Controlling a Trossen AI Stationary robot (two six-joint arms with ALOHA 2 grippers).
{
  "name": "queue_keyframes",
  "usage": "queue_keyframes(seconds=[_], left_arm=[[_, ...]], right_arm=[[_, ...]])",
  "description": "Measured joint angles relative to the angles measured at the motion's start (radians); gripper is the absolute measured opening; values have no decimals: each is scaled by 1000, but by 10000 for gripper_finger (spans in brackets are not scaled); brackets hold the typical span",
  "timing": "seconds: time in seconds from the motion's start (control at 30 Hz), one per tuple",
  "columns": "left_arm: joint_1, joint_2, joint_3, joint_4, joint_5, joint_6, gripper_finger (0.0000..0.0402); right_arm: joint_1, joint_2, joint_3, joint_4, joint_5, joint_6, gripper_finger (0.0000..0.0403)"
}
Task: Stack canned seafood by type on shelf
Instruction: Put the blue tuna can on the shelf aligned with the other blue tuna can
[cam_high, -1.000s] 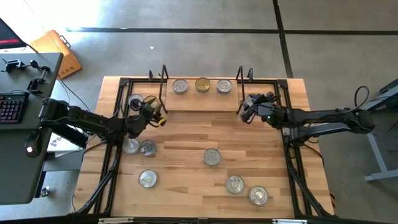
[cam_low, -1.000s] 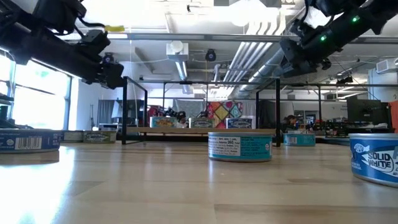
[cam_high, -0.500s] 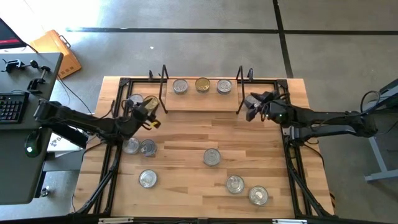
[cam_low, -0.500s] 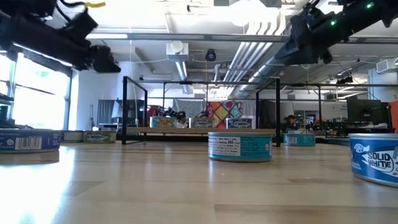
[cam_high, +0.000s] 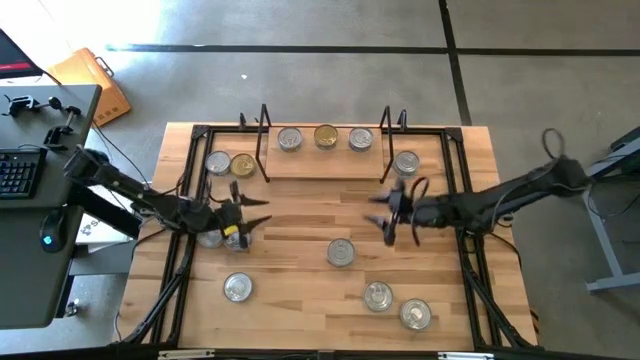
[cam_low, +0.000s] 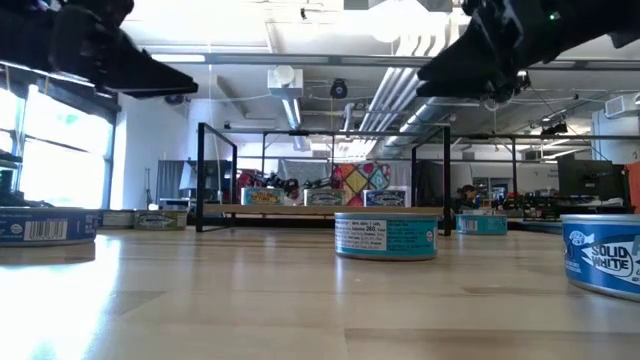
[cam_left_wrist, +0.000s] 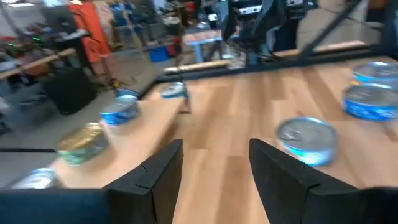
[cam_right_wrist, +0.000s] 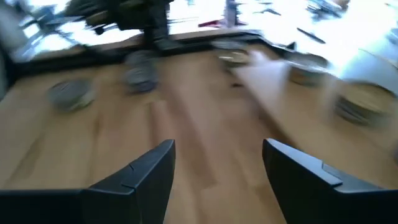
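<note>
The shelf (cam_high: 325, 160) stands at the table's far edge with two silver tins (cam_high: 290, 138) and a gold one (cam_high: 326, 136) on its board. A silver and a gold tin (cam_high: 243, 164) sit left of the shelf, and a silver tin (cam_high: 405, 162) sits right of it. Several more silver tins lie on the tabletop, one in the middle (cam_high: 341, 252) (cam_low: 386, 236). My left gripper (cam_high: 257, 210) (cam_left_wrist: 214, 155) hovers open above the table's left half, beside two tins (cam_high: 237, 237). My right gripper (cam_high: 378, 210) (cam_right_wrist: 217, 155) hovers open in front of the shelf's right end.
Black metal frame rails (cam_high: 185, 250) run along the table's left and right sides. The shelf's wire end frames (cam_high: 262, 130) rise at both ends of its board. Bare wood lies between the two grippers. A desk with a keyboard (cam_high: 20, 170) stands left of the table.
Both grippers have left the shelf's ends and swung toward the near edge and the table's middle, turning until their fingers point at each other. A gold tin now shows where my left gripper was, and a silver tin where my right gripper was.
</note>
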Motion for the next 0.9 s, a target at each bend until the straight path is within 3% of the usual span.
queue_keyframes(seconds=[0.13,0.3,0.43,0.5,0.9], left_arm=[[-55,104,0,73,12,1,159],[-73,255,11,245,27,24,146],[-58,344,76,243,176,31,133],[-54,388,114,243,203,36,125],[-52,547,275,245,156,171,106]], right_arm=[[42,132,0,144,-69,-68,236],[47,240,0,182,-86,25,236],[43,288,0,192,-86,51,236],[34,301,0,209,-86,40,236],[-13,390,0,445,-50,36,236]])
